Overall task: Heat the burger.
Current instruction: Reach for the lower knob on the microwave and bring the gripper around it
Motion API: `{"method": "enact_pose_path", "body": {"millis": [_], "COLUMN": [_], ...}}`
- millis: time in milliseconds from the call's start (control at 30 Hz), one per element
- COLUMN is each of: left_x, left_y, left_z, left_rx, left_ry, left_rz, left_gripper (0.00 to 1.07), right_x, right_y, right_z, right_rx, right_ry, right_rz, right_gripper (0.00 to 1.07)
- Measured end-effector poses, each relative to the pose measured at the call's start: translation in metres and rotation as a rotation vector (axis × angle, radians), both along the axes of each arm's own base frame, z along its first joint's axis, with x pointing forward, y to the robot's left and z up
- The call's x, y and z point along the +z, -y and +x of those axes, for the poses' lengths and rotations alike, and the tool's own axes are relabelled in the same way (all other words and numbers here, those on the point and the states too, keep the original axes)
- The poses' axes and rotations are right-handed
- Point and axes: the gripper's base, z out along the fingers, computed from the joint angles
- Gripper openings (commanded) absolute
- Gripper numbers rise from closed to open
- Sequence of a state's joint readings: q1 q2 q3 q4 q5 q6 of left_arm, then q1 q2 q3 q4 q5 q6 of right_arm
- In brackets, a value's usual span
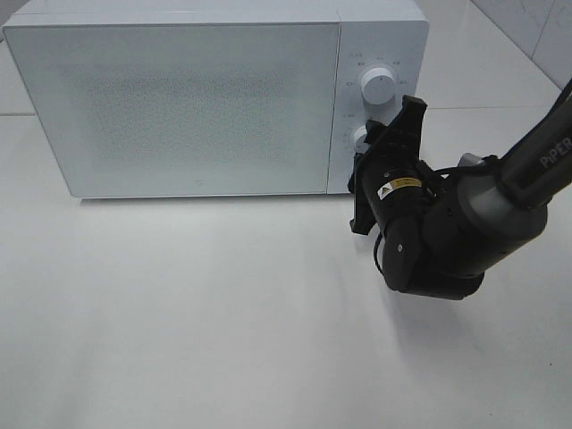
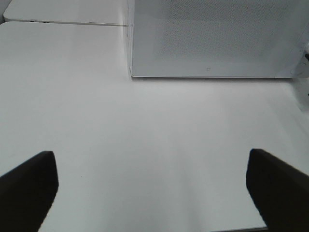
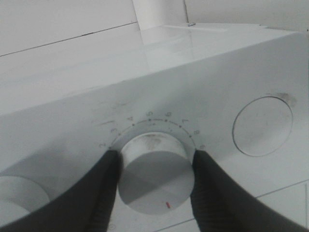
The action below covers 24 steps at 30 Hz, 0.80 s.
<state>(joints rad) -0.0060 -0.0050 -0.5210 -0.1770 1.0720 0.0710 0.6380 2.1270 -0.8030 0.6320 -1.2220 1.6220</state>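
Note:
The burger is hidden in every view. The white microwave (image 1: 179,98) stands at the back of the table with its door closed. My right gripper (image 1: 374,147) reaches onto its control panel and is shut on the lower dial (image 3: 153,176). In the right wrist view one black finger (image 3: 104,193) presses each side of that dial, whose red mark points away from the numbered scale. My left gripper (image 2: 154,193) is open above bare table, well in front of the microwave door (image 2: 212,38), and holds nothing. The exterior high view does not show it.
A second white knob (image 1: 379,87) sits above the gripped dial. The right wrist view also shows a flat round disc (image 3: 262,126) on the panel. The white table (image 1: 223,313) stretches in front of the microwave. Another table edge (image 2: 63,19) lies beyond.

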Motion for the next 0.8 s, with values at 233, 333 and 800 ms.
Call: {"method": "enact_pose_path", "body": {"millis": [233,333,800], "left_x": [0.0,0.0,0.0], "left_y": [0.0,0.0,0.0], "left_z": [0.0,0.0,0.0], "left_rx": [0.0,0.0,0.0], "left_ry": [0.0,0.0,0.0], "left_rz": [0.0,0.0,0.0], "left_gripper": [0.98,0.98,0.98], "right_x": [-0.0002,-0.0002,-0.0002], "right_y": [0.0,0.0001,0.0002], "right_z": [-0.0005,-0.0005,-0.0009], "right_rx": [-0.007,-0.008,-0.025], "right_ry": [-0.002,-0.002,-0.004], "right_rz": [-0.002,-0.008,-0.057], "right_gripper": [0.15,0.2,0.42]}}
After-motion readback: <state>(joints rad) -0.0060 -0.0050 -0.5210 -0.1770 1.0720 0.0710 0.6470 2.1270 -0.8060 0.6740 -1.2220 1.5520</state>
